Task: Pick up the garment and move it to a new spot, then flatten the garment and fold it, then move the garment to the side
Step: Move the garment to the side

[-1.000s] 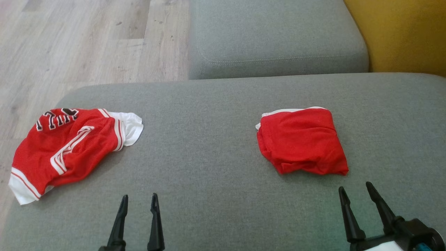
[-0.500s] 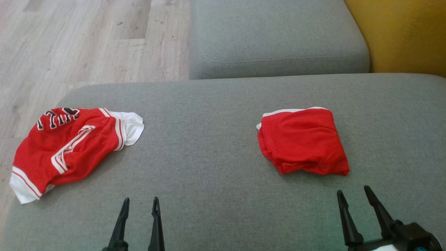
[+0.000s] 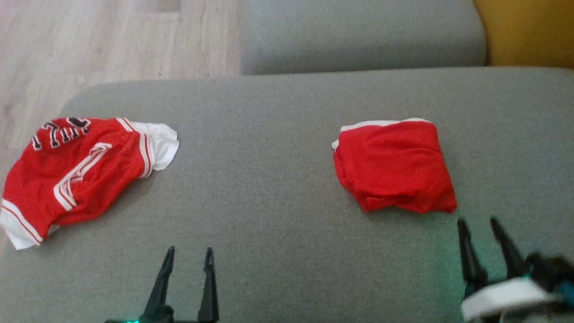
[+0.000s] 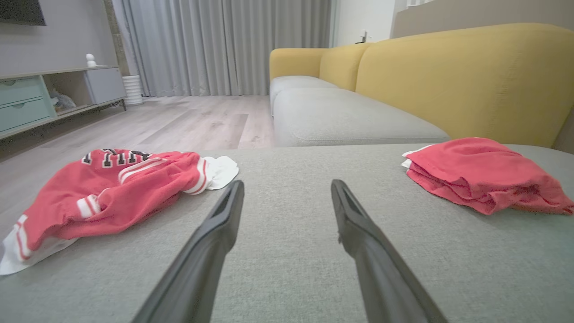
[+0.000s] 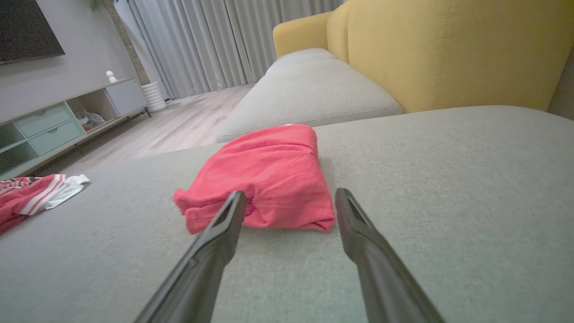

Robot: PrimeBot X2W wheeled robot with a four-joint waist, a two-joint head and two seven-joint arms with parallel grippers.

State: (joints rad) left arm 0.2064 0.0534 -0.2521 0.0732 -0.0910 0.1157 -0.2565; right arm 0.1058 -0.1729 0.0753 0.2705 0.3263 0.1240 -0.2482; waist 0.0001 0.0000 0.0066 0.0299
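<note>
Garment [image 3: 394, 166] (folded) just beyond right fingers [image 3: 470, 255]

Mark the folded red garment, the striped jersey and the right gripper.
folded red garment [image 3: 394, 163], head view, middle of top layer
striped jersey [image 3: 105, 179], head view, red fabric near centre
right gripper [image 3: 477, 220], head view, midway between fingertips

Two red garments on the near grey cushion [image 3: 278, 233]: one folded garment [image 3: 394, 166] toward its right side, one striped garment [image 3: 80, 170] at its left edge. Two grippers over its near edge, left gripper [image 3: 189, 250] and right gripper [image 3: 476, 220], two dark fingers apiece, four in all. One second grey cushion [image 3: 358, 36] beyond its far edge. One yellow backrest [image 3: 529, 31] past its far right corner. Off its left side: one low cabinet [image 4: 45, 94], one white ribbed pot [image 4: 133, 89], one small white figure [image 4: 90, 59], one dark screen [image 5: 27, 31].
</note>
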